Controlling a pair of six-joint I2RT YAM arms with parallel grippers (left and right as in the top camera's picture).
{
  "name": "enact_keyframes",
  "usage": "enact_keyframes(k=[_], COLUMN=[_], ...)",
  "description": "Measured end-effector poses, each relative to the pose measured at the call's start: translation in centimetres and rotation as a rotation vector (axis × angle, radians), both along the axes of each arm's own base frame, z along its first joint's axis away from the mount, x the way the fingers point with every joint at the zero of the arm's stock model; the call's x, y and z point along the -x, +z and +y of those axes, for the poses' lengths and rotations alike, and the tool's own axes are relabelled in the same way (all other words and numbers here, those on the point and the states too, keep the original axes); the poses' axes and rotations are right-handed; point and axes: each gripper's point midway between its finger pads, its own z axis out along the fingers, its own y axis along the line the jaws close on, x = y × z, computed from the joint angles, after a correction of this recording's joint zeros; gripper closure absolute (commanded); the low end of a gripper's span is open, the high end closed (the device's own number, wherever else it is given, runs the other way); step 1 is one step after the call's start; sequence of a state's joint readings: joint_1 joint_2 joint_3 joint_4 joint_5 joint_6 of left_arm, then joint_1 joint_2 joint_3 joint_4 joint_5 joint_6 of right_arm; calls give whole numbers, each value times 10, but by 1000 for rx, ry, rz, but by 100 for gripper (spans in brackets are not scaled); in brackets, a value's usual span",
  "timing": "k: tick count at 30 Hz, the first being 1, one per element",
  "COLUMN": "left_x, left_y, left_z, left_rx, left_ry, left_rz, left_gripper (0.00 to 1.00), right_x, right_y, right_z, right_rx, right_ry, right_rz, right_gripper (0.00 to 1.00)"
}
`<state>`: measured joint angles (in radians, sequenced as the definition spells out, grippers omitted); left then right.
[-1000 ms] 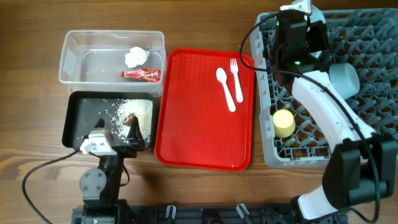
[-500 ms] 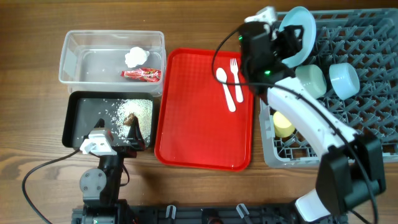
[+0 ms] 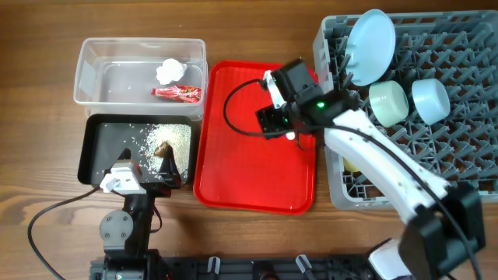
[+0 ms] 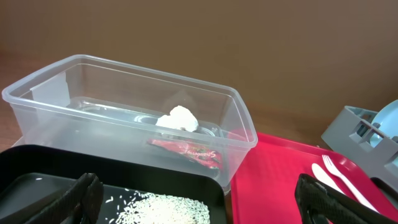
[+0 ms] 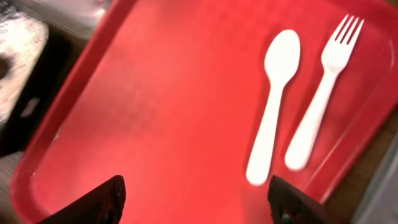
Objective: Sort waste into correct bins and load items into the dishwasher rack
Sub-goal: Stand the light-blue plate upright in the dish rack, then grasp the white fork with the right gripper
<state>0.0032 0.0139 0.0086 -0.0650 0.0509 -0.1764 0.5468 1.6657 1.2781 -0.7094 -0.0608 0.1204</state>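
My right gripper (image 3: 274, 117) hangs open and empty over the red tray (image 3: 241, 171), hiding the cutlery from overhead. In its wrist view the white spoon (image 5: 273, 99) and white fork (image 5: 323, 93) lie side by side on the tray just ahead of the right gripper (image 5: 200, 205). The grey rack (image 3: 467, 70) holds the light blue plate (image 3: 369, 47) on edge, a mint bowl (image 3: 387, 101) and a blue bowl (image 3: 429, 99). My left gripper (image 3: 149, 163) rests wide open at the black tray's (image 3: 101, 132) near edge, over the rice (image 4: 165, 208).
The clear tub (image 3: 101, 78) at the back left contains the white tissue ball (image 3: 169, 71) and red wrapper (image 3: 177, 92). Brown bits lie among the rice (image 3: 167, 138). The right arm stretches across the rack's left side, covering the yellow cup.
The right gripper opened, left the plate standing in the rack, and swung left from the rack to above the red tray. The left arm has not moved.
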Motion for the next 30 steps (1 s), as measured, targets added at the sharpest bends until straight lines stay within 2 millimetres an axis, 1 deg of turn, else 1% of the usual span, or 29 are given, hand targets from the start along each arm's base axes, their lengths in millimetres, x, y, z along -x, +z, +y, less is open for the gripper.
enact_keyframes(k=[2, 4, 6, 7, 8, 11, 14, 16, 17, 18, 20, 23, 24, 25, 26, 30], left_x=[0, 0, 0, 0, 0, 0, 0, 0, 0, 0, 0, 0, 0, 0, 0, 0], left_y=[0, 0, 0, 0, 0, 0, 0, 0, 0, 0, 0, 0, 0, 0, 0, 0], left_z=[0, 0, 0, 0, 0, 0, 0, 0, 0, 0, 0, 0, 0, 0, 0, 0], left_rx=[0, 0, 0, 0, 0, 0, 0, 0, 0, 0, 0, 0, 0, 0, 0, 0], left_ry=[0, 0, 0, 0, 0, 0, 0, 0, 0, 0, 0, 0, 0, 0, 0, 0], left_rz=[0, 0, 0, 0, 0, 0, 0, 0, 0, 0, 0, 0, 0, 0, 0, 0], left_gripper=[0, 0, 0, 0, 0, 0, 0, 0, 0, 0, 0, 0, 0, 0, 0, 0], right_x=[-17, -36, -49, -53, -57, -58, -51, -51, -51, -51, -52, -53, -54, -54, -54, -49], right_y=[-20, -41, -56, -62, -72, -92, -114, -116, -116, -117, -117, -117, -117, -117, -117, -117], right_z=[-5, -16, -29, -33, -40, -45, -40, -37, -35, -35, -35, -37, -38, -38, -39, -42], right_rx=[13, 23, 30, 32, 41, 62, 92, 101, 100, 103, 106, 117, 120, 122, 123, 134], right_ry=[-43, -91, -133, -146, -165, -169, -140, -125, -122, -119, -118, -125, -127, -128, -132, -144], right_rz=[7, 14, 22, 27, 41, 75, 112, 107, 103, 101, 97, 92, 90, 89, 89, 110], right_gripper=[33, 40, 46, 47, 48, 51, 56, 62, 71, 76, 80, 81, 84, 90, 93, 94])
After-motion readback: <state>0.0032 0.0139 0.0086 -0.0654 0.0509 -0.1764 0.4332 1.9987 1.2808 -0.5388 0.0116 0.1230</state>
